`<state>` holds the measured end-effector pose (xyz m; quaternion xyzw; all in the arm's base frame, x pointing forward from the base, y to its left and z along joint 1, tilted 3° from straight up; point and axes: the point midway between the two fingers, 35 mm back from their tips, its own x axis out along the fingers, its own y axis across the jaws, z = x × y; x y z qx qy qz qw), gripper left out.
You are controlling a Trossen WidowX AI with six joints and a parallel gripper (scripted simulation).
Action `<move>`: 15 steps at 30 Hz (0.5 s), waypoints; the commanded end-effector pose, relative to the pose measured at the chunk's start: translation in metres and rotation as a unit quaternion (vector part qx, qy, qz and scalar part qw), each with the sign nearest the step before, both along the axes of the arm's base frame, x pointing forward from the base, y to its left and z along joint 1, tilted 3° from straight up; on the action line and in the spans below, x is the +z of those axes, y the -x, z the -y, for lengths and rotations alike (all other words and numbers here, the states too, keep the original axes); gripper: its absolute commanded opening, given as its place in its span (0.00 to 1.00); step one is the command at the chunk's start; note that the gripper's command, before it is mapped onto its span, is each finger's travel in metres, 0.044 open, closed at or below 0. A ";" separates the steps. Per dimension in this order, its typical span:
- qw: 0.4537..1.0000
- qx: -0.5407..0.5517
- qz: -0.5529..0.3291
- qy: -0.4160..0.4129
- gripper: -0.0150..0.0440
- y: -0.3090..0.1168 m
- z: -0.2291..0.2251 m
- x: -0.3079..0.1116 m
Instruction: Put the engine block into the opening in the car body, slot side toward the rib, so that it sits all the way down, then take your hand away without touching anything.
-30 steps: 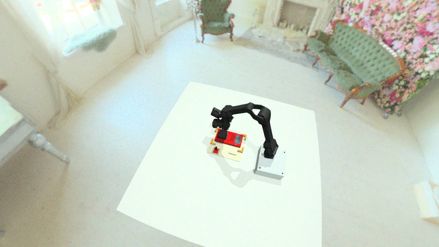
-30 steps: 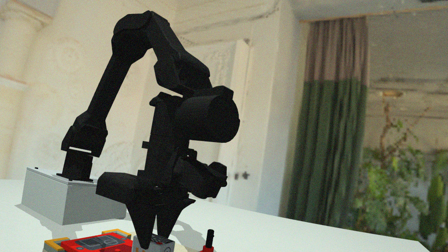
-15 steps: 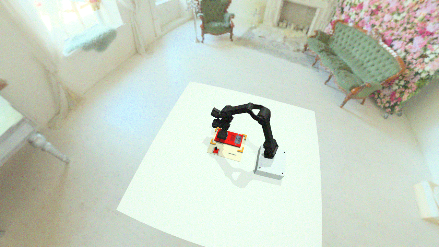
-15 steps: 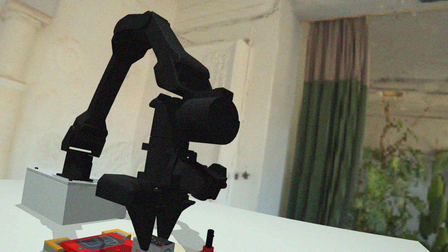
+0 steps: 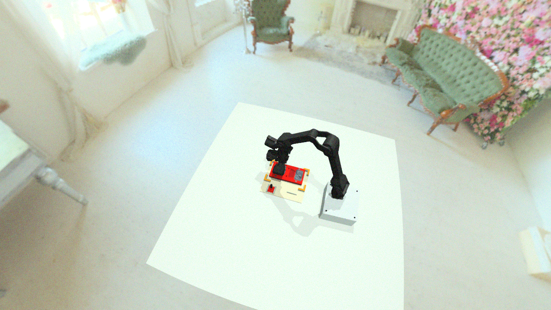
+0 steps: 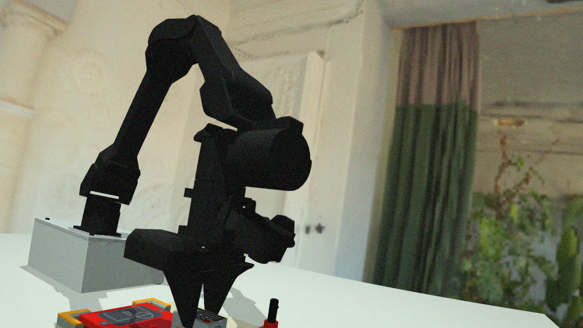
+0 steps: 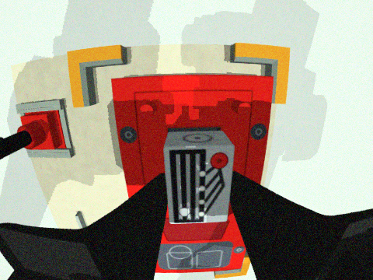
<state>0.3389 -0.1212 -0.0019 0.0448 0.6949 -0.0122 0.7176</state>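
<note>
The grey engine block [image 7: 199, 190] [image 6: 213, 320] stands upright between my fingertips, its striped top with a red round cap facing up. My gripper [image 7: 197, 179] [image 6: 198, 317] [image 5: 279, 169] is shut on it from two sides. The block is over the opening in the red car body [image 7: 254, 86] [image 6: 91, 319] [image 5: 286, 179]. A dark strip of the opening [image 7: 193, 128] shows beyond the block in the wrist view. The block's upper part stands clear above the body. Its lower end, its depth in the opening, its slot side and the rib are hidden.
Orange-topped corner brackets [image 7: 97, 55] [image 5: 302, 188] stand around the car body on a cream board [image 7: 74, 196]. A red piece with a black upright handle [image 7: 42, 132] [image 5: 271, 188] sits in a grey holder beside it. A thin grey strip [image 5: 291, 193] is on the board.
</note>
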 end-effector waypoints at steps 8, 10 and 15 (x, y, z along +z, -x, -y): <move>1.000 0.000 0.001 0.000 0.52 0.000 0.000 -0.002; 1.000 0.000 0.001 0.000 0.52 0.000 0.000 -0.002; 1.000 0.001 0.001 0.000 0.52 0.000 0.000 -0.003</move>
